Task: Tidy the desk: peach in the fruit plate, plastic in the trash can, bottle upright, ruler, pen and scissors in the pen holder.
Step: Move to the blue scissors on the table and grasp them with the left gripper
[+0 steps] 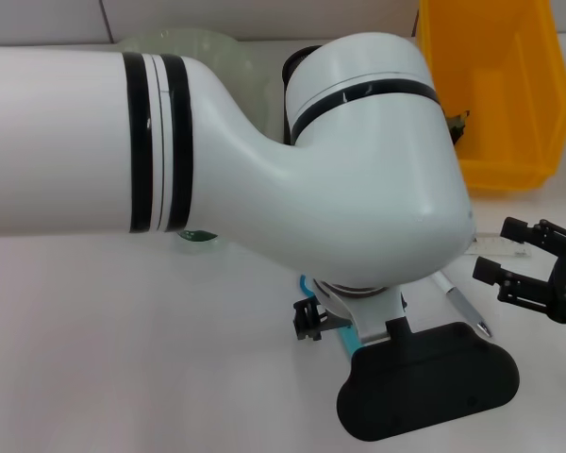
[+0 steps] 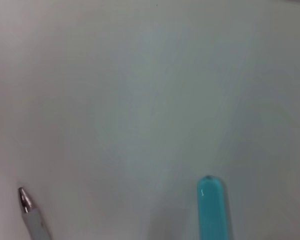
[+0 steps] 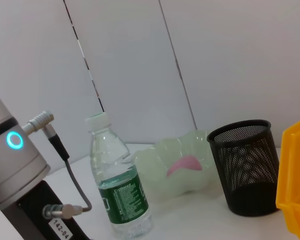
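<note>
**Hovering over the scissors with my own arm in the way**

Reaching down over the white surface (image 1: 94,340), my left arm fills most of the head view, and its wrist sits right above the blue-handled scissors (image 1: 335,326). The left wrist view shows the rounded blue tip of a handle (image 2: 210,205) and the metal tip of the pen (image 2: 25,200) lying apart from it on the surface. My left gripper stands open. My right gripper (image 1: 526,272) hangs near the right edge of the surface with its fingers (image 1: 521,229) spread and nothing between them, just beside the clear ruler (image 1: 495,249) and the pen (image 1: 464,304).

By my reckoning much is already done: the bottle (image 3: 117,180) stands upright, the peach (image 3: 186,165) lies in the fruit plate (image 3: 155,170), and the mesh pen holder (image 3: 245,170) waits beside the yellow trash can (image 1: 495,104).

The risks, as I judge them:
- My left arm hides the scissors from the head camera, so a descent could land off-centre and push them instead of gripping.
- The pen lies close by; a skewed approach might knock it rolling.
- Both my grippers are working near each other, so a sideways move could bring them into contact.
</note>
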Motion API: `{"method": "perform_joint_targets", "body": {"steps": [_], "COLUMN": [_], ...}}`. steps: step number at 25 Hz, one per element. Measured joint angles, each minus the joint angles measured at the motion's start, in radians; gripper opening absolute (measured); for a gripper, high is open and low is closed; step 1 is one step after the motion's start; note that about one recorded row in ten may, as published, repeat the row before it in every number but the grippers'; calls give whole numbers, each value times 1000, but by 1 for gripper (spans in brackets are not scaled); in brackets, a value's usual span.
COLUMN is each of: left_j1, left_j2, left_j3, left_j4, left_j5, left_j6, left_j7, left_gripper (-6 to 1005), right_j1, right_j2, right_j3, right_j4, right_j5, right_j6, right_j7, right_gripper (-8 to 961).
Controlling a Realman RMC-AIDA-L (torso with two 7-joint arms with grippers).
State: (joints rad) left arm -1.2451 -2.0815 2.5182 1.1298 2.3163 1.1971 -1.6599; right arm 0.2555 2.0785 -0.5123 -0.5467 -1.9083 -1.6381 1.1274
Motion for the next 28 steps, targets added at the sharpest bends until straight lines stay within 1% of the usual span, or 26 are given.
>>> {"method": "perform_joint_targets", "body": {"steps": [16,20,28], "left_j1": [3,3,1], "left_j2": [0,0,0], "left_j3": [24,39,41], "left_j4": [-19,-24,-26], "left_j5": [-3,-3,-3], "left_j6": [-28,-33,-33], "left_j7": [2,-1,-2], "left_gripper": [689,653,582], "right_j1": [15,20,28], "right_j2": [0,0,0], "right_j3": [0,0,0], "right_j4": [4,4,18], "right_j5": [0,0,0], "right_j6": [1,1,4], "right_j7": [4,4,3], "right_gripper": [826,826,826]}}
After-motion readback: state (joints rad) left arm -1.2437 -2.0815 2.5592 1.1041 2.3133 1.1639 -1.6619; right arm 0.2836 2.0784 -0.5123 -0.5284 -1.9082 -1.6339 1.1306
